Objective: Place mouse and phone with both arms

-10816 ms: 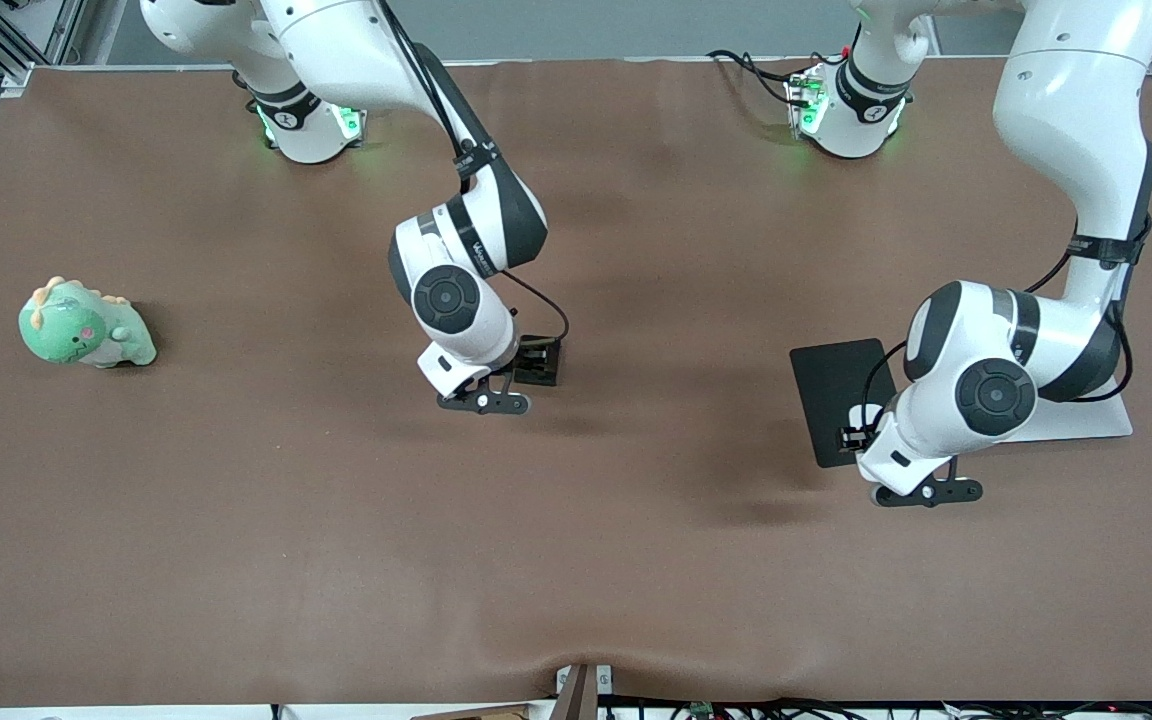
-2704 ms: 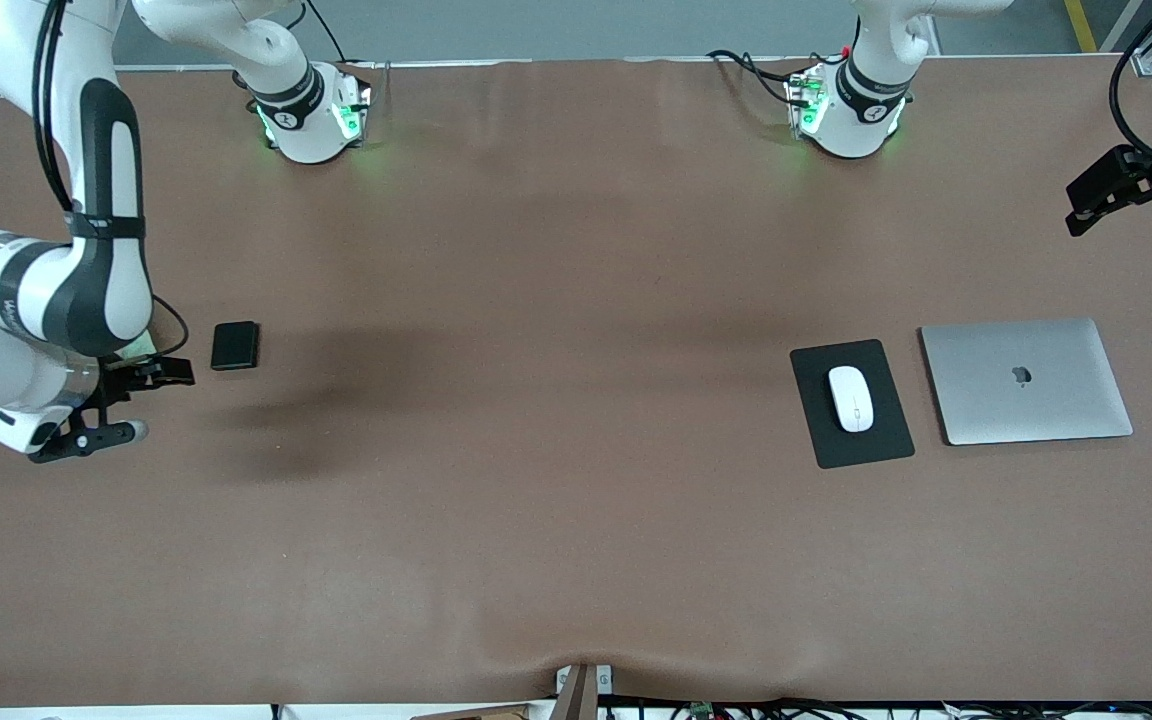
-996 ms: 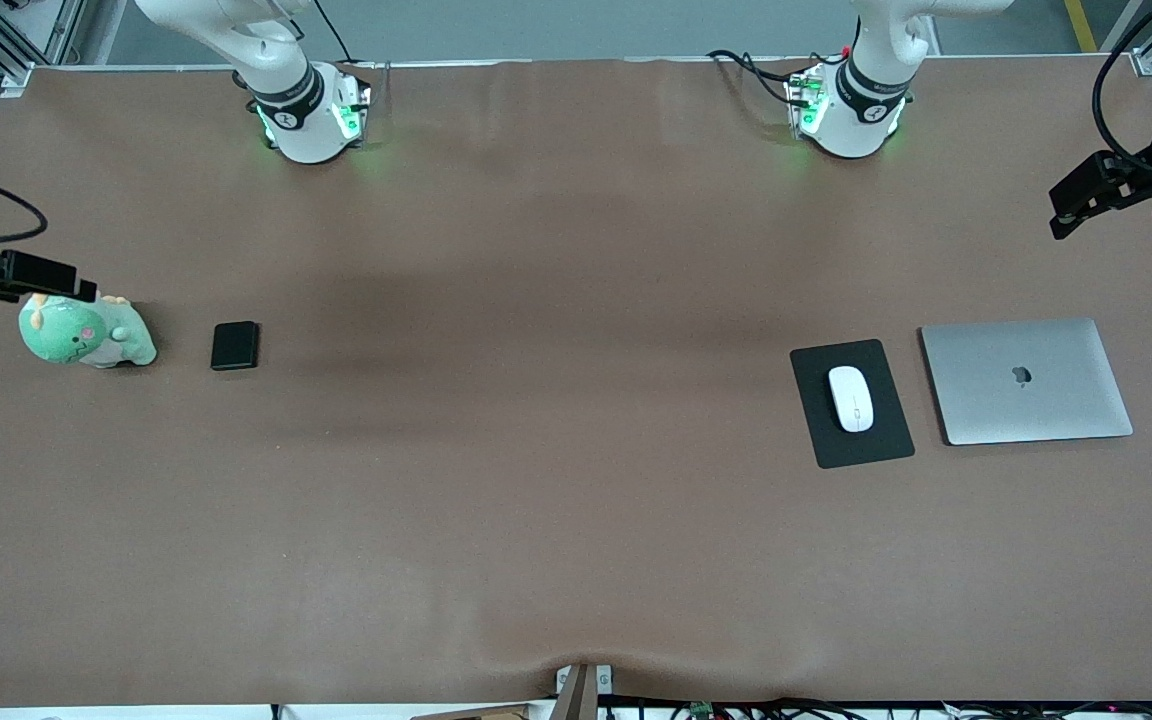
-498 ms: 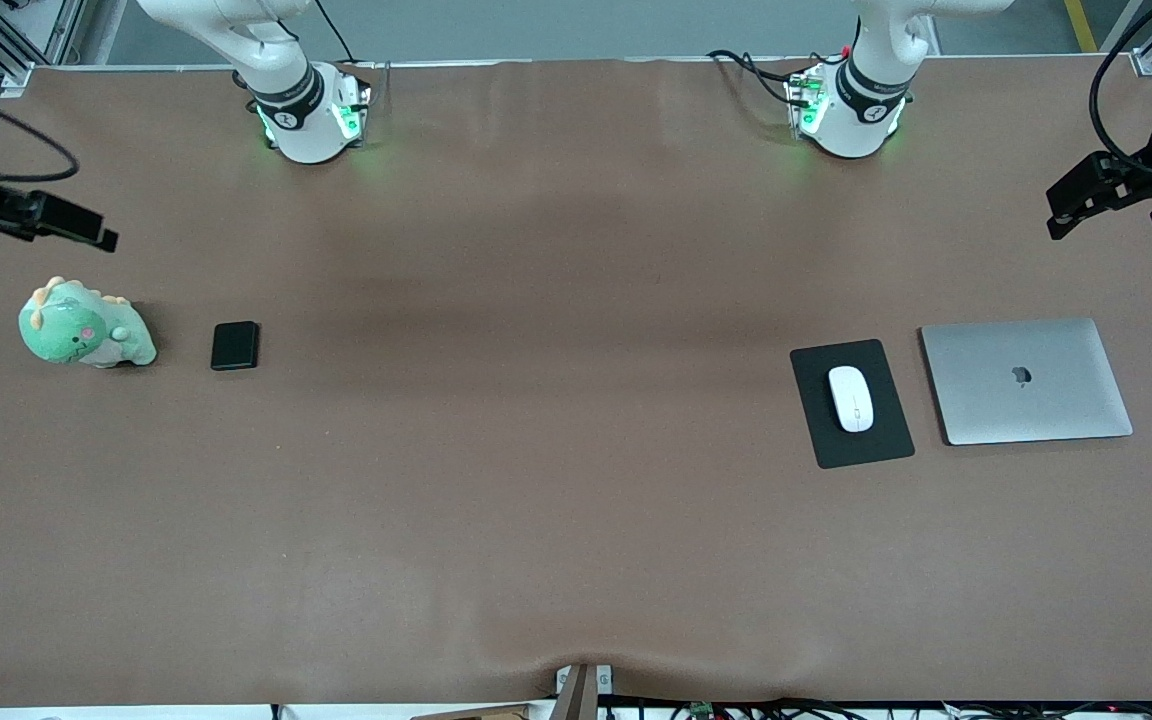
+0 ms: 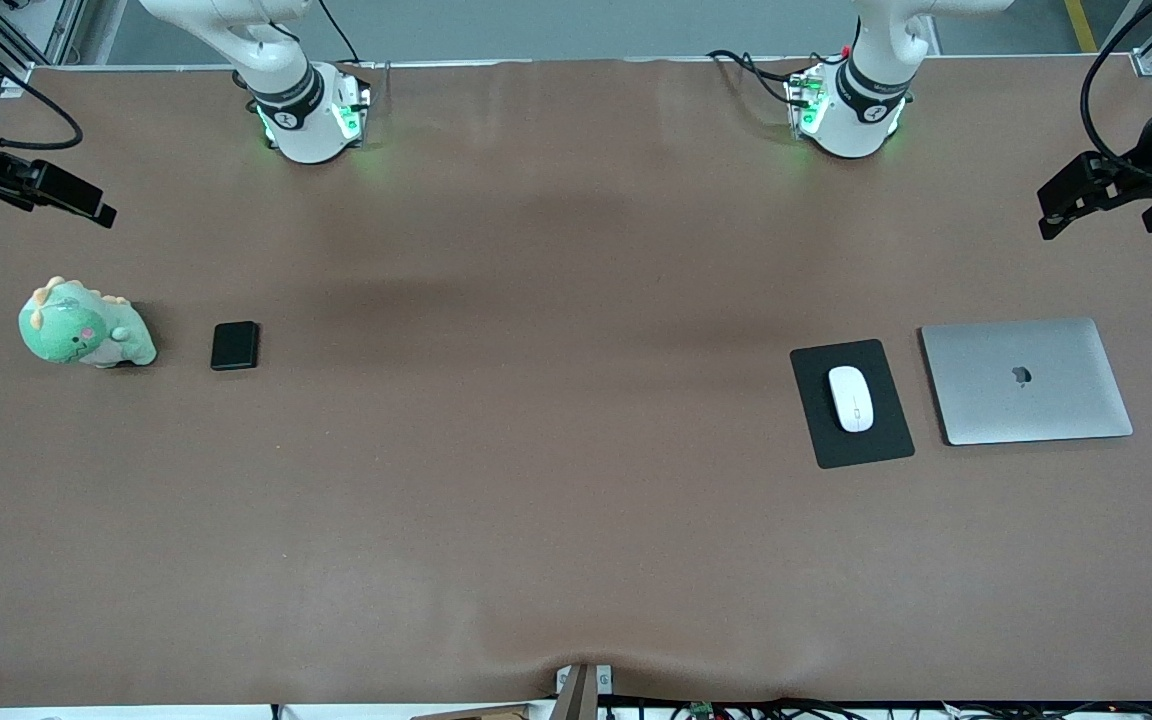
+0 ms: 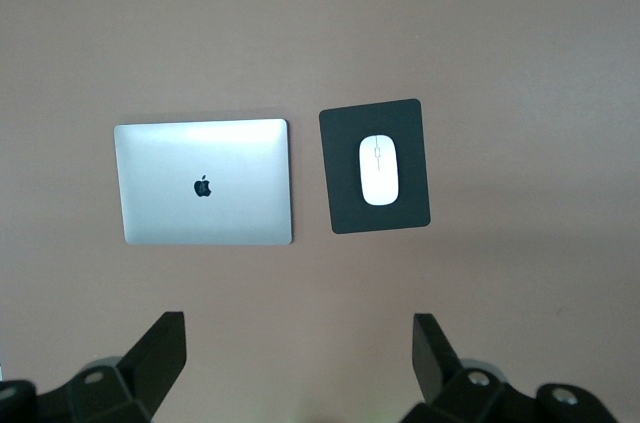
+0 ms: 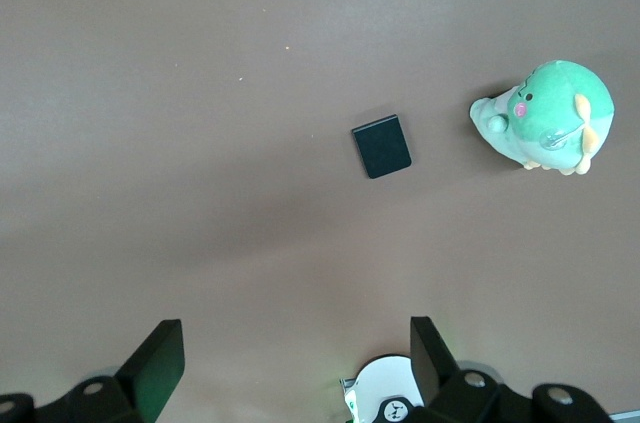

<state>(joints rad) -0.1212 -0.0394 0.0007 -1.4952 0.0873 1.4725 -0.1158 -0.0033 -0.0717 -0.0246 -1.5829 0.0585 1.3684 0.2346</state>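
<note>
Already both placements look done — your mouse (image 5: 851, 398) lies on the black pad (image 5: 821, 440) beside the laptop (image 5: 1026, 381), the phone (image 5: 235, 345) beside the dinosaur toy (image 5: 81, 327); left tool (image 5: 1086, 195) and right tool (image 5: 51, 195) hang wide, each over its own worktop (image 5: 576, 550) end.

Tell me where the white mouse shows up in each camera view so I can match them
Front view: the mouse lies on the black pad, beside the silver laptop.
Left wrist view: the mouse lies on the pad, laptop beside it.
Right wrist view: not in it.
Shared landmark: the laptop.
</note>
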